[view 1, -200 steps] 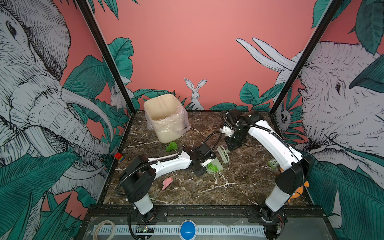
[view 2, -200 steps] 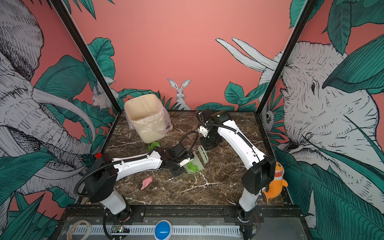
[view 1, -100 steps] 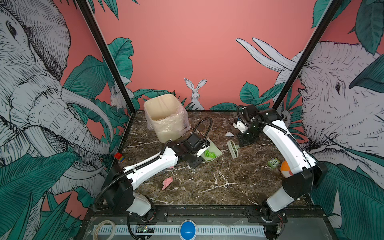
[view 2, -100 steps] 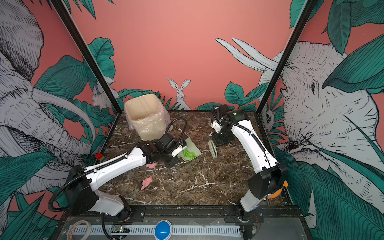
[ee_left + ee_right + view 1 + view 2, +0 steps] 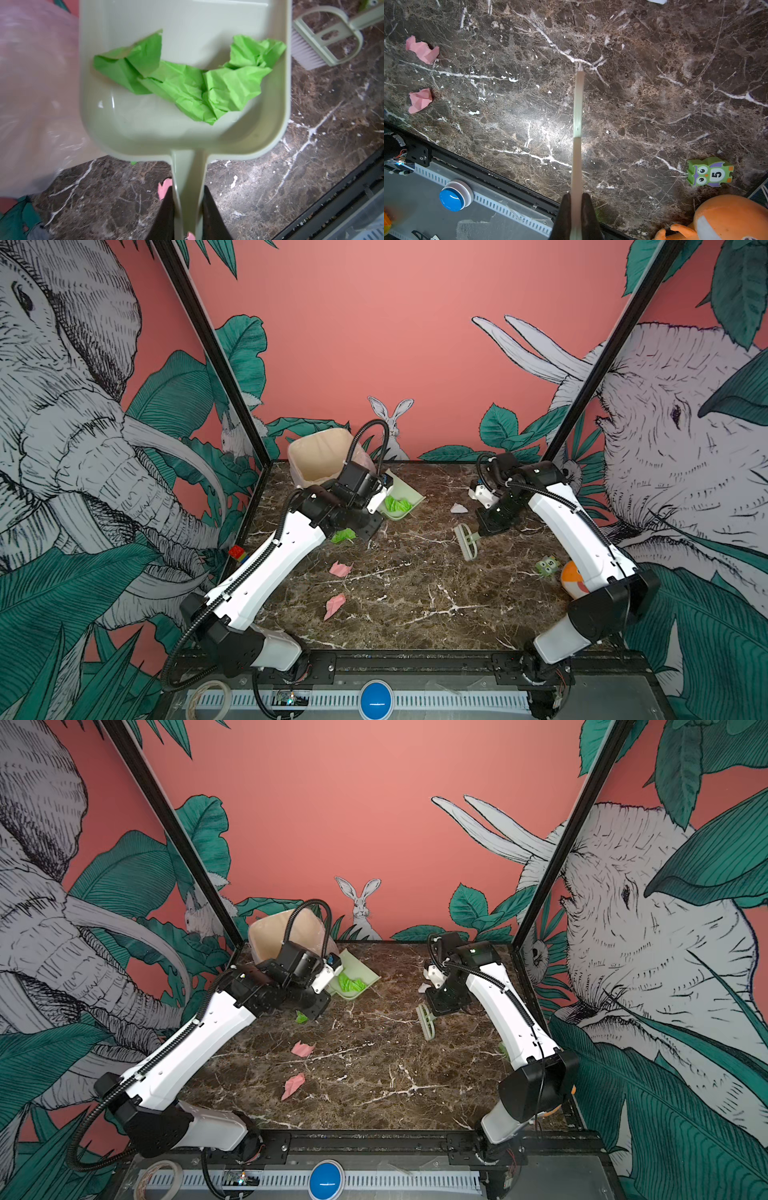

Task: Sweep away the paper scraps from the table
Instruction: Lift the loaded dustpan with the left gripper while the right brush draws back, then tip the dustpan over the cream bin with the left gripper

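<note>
The left gripper (image 5: 187, 188) is shut on the handle of the pale green dustpan (image 5: 145, 128), held tilted beside the bin in both top views (image 5: 409, 495). Green paper scraps (image 5: 187, 83) lie inside the pan. The right gripper (image 5: 576, 195) is shut on the handle of a pale green brush (image 5: 467, 541), which hangs just over the table (image 5: 415, 614) right of centre. On the table lie two pink scraps (image 5: 340, 568) (image 5: 334, 605), a green scrap (image 5: 343, 536) under the left arm, and a white scrap (image 5: 458, 508) near the right wrist.
A cream bin with a clear liner (image 5: 320, 456) stands at the back left corner. A green owl block (image 5: 548, 566) and an orange plush toy (image 5: 571, 578) sit by the right edge. A red block (image 5: 237, 552) rests on the left edge.
The left arm has carried the dustpan with the green scraps from the table's middle back and left to the bin. The right arm has drawn the brush away to the right.
</note>
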Tool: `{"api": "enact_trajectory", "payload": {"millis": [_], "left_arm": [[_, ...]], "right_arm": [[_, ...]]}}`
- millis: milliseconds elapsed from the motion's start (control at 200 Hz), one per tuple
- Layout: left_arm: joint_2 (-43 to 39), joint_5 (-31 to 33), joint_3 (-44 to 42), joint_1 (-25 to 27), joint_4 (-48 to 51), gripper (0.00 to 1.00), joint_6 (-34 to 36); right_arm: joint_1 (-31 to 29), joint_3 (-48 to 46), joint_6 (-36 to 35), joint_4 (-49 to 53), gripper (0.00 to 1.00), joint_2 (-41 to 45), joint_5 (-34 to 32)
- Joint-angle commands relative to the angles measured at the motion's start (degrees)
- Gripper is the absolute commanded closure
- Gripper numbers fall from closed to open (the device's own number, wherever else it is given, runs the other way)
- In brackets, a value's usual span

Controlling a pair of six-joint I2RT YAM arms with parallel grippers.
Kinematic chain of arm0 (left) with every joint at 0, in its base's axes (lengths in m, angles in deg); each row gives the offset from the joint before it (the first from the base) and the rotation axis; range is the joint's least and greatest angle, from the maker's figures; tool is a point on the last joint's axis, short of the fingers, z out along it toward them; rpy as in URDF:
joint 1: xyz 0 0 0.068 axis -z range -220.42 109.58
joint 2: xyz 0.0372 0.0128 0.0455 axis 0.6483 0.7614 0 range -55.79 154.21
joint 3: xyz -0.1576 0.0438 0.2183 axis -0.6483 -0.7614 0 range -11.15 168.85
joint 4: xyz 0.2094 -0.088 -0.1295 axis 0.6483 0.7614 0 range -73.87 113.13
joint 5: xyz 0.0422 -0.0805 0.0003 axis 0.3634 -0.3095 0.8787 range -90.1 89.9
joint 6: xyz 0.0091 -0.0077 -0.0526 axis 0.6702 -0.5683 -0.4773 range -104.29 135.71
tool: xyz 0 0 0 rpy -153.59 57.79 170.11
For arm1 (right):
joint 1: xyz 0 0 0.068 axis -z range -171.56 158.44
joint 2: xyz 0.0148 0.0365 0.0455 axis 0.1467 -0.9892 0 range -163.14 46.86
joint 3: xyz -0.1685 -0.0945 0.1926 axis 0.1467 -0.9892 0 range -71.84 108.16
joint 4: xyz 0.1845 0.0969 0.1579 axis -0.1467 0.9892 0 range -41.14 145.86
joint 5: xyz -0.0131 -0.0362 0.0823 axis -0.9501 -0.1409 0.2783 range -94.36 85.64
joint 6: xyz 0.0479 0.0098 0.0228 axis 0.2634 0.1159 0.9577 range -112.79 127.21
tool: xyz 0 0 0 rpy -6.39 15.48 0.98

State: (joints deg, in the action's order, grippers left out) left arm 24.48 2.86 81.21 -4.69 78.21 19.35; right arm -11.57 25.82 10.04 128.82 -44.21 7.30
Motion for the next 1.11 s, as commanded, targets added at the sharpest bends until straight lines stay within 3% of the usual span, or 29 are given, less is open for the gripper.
{"api": "enact_trajectory", "payload": {"millis": [0,245,715,1101], "left_arm": [[-1.17,-0.98,5.13,-4.01,7.23,0.85,-0.13],[-1.26,-1.82,10.55,-14.85,9.02,0.84,0.48],[2.86,2.47,15.15,-31.35,6.18,0.84,4.47],[14.48,9.17,23.99,-32.56,8.45,0.84,10.07]], "right_arm": [[0.36,-0.25,-0.7,0.16,1.0,1.46,1.08],[0.42,-1.41,-0.37,-0.45,1.0,1.86,1.86],[0.44,-4.21,0.07,-0.61,1.0,3.74,2.78],[0.41,-3.63,-0.28,0.13,1.0,3.49,2.55]]}}
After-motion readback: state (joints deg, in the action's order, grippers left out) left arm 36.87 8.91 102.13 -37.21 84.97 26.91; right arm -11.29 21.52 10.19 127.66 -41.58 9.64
